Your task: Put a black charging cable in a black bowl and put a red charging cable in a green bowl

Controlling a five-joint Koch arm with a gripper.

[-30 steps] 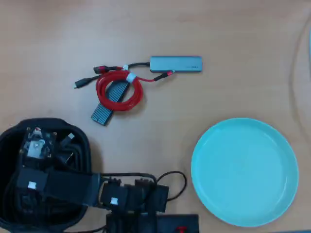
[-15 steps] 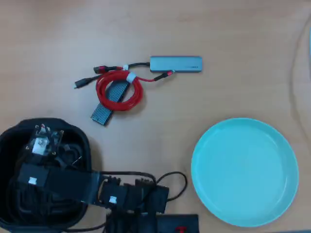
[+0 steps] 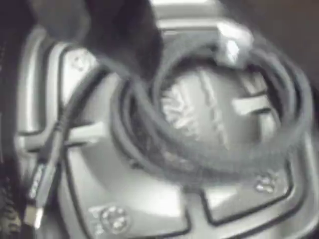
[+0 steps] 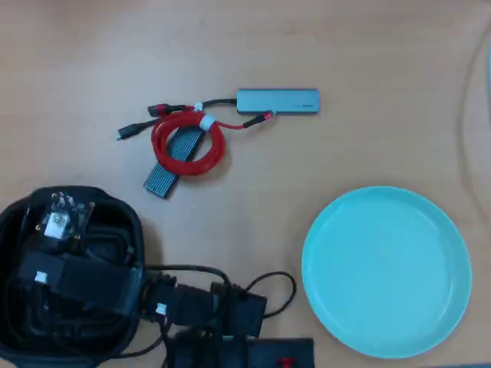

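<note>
Gripper (image 4: 57,222) down inside the black bowl (image 4: 132,230) at the lower left of the overhead view; jaws not separable in either view, so open or closed impossible to tell. Right under it in the wrist view, blurred: black charging cable (image 3: 219,149), a loose coil lying on the ridged bottom of the bowl, one silvery plug end near the top of the coil, another strand trailing off down the left side to a small plug. Dark shape at the top left of the wrist view, probably part of the gripper, too blurred to call.

Up the overhead view and to the right of the gripper, well apart: red charging cable (image 4: 188,143), still a round coil with its white tie, lying on the surface over a dark ribbed slab (image 4: 170,162) and just beside a grey hub (image 4: 278,101). Far off to the gripper's right: green bowl (image 4: 386,272), flat on the surface.
</note>
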